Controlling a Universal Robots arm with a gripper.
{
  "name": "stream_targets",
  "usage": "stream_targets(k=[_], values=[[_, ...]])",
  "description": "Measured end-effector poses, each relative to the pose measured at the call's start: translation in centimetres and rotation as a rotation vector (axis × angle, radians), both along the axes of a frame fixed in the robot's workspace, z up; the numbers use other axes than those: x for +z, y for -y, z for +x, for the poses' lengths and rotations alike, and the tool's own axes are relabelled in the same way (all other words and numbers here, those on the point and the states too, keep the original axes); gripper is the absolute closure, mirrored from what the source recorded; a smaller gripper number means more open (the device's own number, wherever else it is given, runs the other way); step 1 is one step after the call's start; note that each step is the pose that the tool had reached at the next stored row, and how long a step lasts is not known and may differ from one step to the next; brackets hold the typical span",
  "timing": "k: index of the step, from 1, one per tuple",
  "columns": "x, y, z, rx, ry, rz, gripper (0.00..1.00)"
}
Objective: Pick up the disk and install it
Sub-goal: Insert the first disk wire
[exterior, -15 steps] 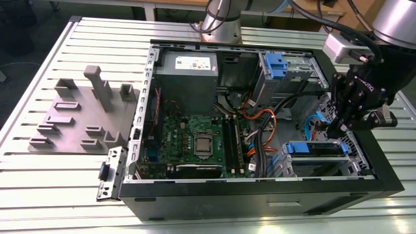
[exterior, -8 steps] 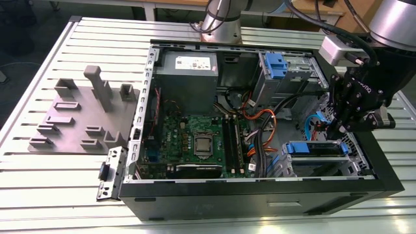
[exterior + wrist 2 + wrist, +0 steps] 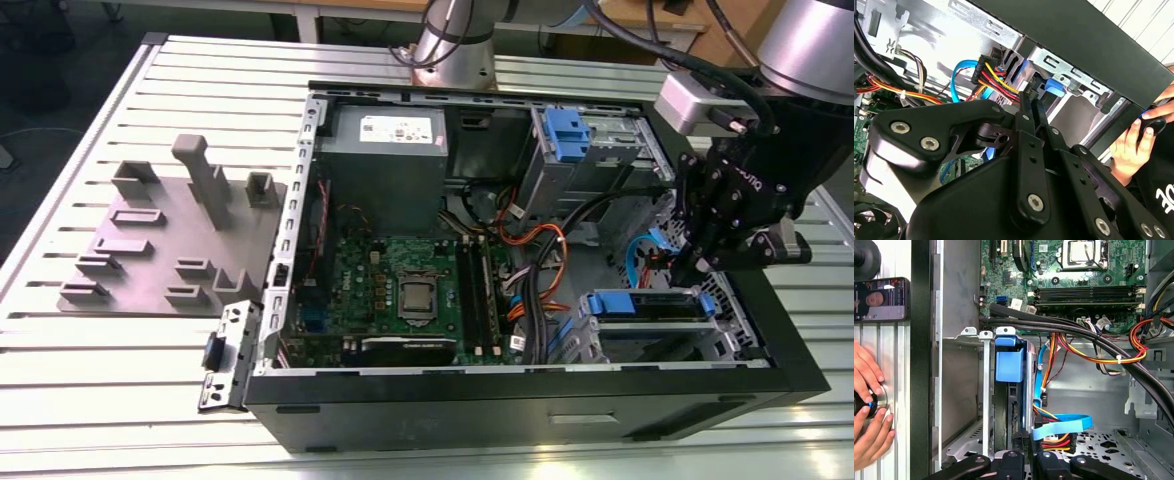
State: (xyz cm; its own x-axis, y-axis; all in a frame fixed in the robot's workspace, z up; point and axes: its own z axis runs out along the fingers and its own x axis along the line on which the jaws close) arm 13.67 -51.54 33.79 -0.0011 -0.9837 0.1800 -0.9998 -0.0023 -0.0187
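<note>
Slatted worktop (image 3: 107,400), open case (image 3: 534,400): hand (image 3: 1026,457) right at the disk (image 3: 1010,405), standing edgewise, long axis level in bay.

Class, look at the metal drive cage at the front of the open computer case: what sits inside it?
Inside the drive cage sits the disk, edge-on in its blue frame, with coloured cables reaching its end. Its label and far end are hidden by the cage walls and the claw.

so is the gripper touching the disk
Cannot tell. In the first wrist view the gripper sits right at the disk's end, but any contact is hidden.
</note>
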Motion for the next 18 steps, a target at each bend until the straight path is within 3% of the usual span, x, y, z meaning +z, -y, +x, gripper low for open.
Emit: stream_targets(k=[6,9,15,18], values=[[0.0,0.0,-0.01,0.0,0.0004,0.0,0.84],[0.0,0.0,-0.03,0.0,0.0035,0.0,0.84],[-0.05,0.09,-0.37,0.001,0.0207,-0.0001,0.84],[-0.06,0.54,-0.53,0.001,0.0251,0.0011,0.84]])
